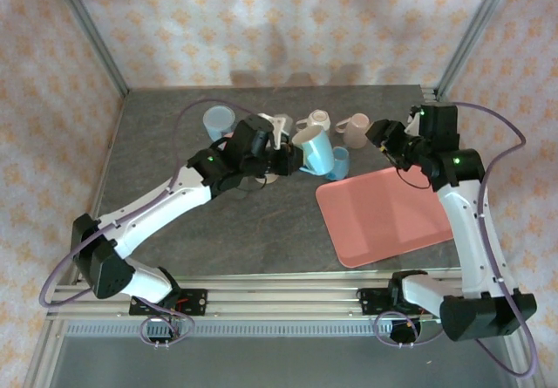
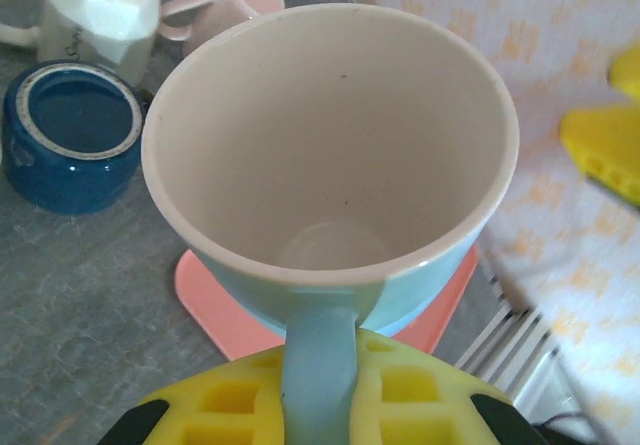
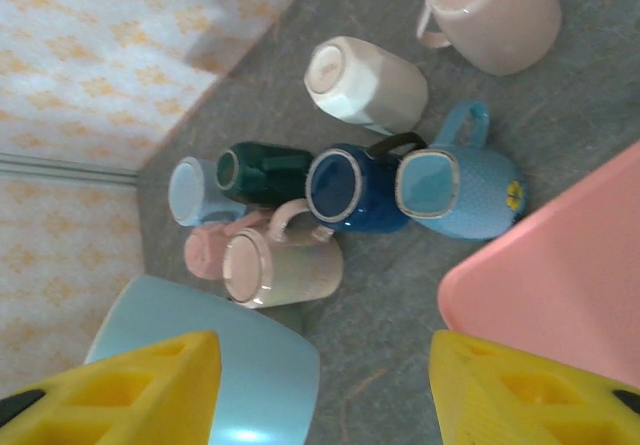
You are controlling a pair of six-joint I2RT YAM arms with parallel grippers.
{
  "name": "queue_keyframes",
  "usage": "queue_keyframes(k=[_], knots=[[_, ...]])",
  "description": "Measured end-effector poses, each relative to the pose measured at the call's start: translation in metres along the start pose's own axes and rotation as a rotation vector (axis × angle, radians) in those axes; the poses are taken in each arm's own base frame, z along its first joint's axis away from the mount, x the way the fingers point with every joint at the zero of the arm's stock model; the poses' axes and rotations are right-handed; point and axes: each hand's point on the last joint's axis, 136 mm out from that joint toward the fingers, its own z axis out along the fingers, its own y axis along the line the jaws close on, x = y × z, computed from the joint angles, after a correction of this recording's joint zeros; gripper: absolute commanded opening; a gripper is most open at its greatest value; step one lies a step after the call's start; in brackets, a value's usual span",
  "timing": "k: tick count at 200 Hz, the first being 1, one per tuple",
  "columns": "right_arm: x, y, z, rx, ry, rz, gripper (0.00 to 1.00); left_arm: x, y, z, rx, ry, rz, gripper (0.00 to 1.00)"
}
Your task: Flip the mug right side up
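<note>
Top view: left hand [image 1: 283, 150] clamped on the light blue mug [image 1: 316, 151], which is tilted, near the far left corner of the pink tray [image 1: 388, 218] and beside a cluster of mugs on the grey surface [image 1: 218, 231]. Right hand [image 1: 384, 135] sits by the tray's far edge.

Left wrist view: the mug [image 2: 330, 145] has its mouth toward the camera and a cream interior. Its handle is pinched between yellow fingers [image 2: 230, 403], with a tray corner [image 2: 215, 310] below. Dark blue mug [image 2: 70, 135] stands upside down alongside.

Right wrist view: right hand [image 3: 320, 395] has its fingers [image 3: 130, 385] apart, holding nothing. The light blue mug [image 3: 230, 355] lies just behind one finger.
</note>
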Motion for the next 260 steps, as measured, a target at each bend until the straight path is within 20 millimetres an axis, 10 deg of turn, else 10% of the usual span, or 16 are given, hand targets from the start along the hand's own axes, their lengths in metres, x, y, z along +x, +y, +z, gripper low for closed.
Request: queue_keyframes(k=[122, 260], knots=[[-0.014, -0.065, 0.017, 0.149, 0.084, 0.163, 0.57, 0.085, -0.005, 0.093, 0.006, 0.103, 0.568, 0.00], [-0.002, -0.097, 0.015, 0.279, 0.144, 0.190, 0.56, 0.119, 0.002, 0.184, 0.007, 0.040, 0.789, 0.00]])
